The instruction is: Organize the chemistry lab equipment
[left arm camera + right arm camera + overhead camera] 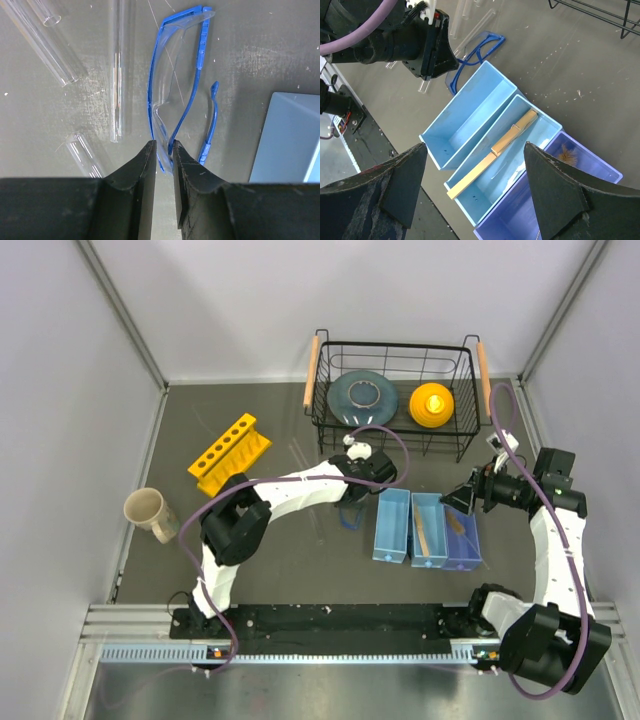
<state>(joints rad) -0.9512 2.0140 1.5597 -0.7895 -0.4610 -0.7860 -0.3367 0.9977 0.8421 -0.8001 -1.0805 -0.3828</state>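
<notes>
Safety glasses (172, 85) about to be gripped for sorting
Left claw (163, 150) closing on rim, right claw (475, 195) spread; a lift to the empty bin (290, 140) at 3 o'clock is needed.

Seen close up, the lower end of the safety glasses (170, 85) vanishes between the black fingers of the left gripper (164, 148); whether they pinch the frame cannot be told. Three glass tubes (117, 75) run off the top edge, and a fourth disappears behind a finger. The pale blue bin (290, 140) is cut by the right edge. From overhead, the left arm (300, 490) covers part of the glasses. In the purple bin (540, 205), a brownish tuft (566, 154) is too blurred to identify. The whole wire basket (595, 14) shows.
</notes>
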